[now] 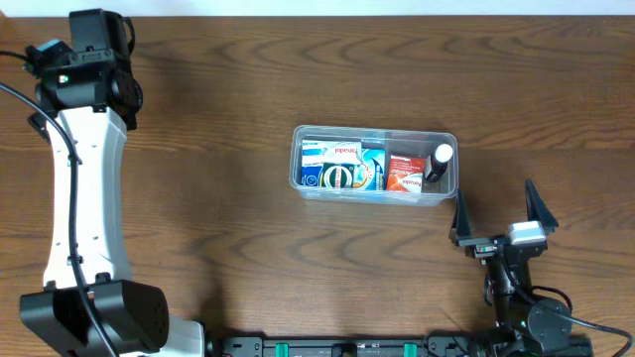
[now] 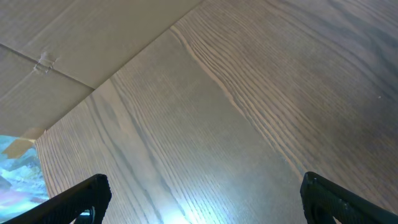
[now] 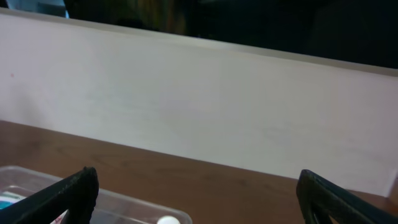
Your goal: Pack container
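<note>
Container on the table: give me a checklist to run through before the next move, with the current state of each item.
1. Container sits flat on the table: ok.
2. Boxes and bottle lie inside the container: ok.
3. Contents sit below the rim: cannot tell.
4. Right end effector is open and empty: ok.
5. Right end effector is apart from the container: ok.
6. Left end effector is open and empty, far from the container: ok.
</note>
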Motion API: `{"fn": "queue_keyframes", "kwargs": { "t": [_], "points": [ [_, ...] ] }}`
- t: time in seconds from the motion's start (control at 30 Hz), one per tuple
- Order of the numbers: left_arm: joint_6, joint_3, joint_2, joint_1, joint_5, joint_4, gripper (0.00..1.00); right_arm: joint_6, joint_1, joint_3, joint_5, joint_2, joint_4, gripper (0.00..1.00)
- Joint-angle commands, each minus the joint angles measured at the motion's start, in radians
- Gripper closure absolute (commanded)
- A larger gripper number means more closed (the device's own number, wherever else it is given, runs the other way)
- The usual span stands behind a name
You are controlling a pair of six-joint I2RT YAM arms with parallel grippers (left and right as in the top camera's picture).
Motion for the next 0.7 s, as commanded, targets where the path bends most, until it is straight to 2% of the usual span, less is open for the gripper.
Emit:
{"fn": "queue_keyframes", "kwargs": {
  "t": [0.0, 0.67],
  "points": [
    [0.005, -0.001, 0.001, 0.003, -0.011, 0.000, 0.02, 0.008, -0.019, -0.026, -0.023, -0.021, -0.014, 0.01],
    [0.005, -0.001, 0.001, 0.003, -0.011, 0.000, 0.02, -0.004, -0.031, -0.050, -0.023, -0.022, -0.263, 0.01]
  ]
}}
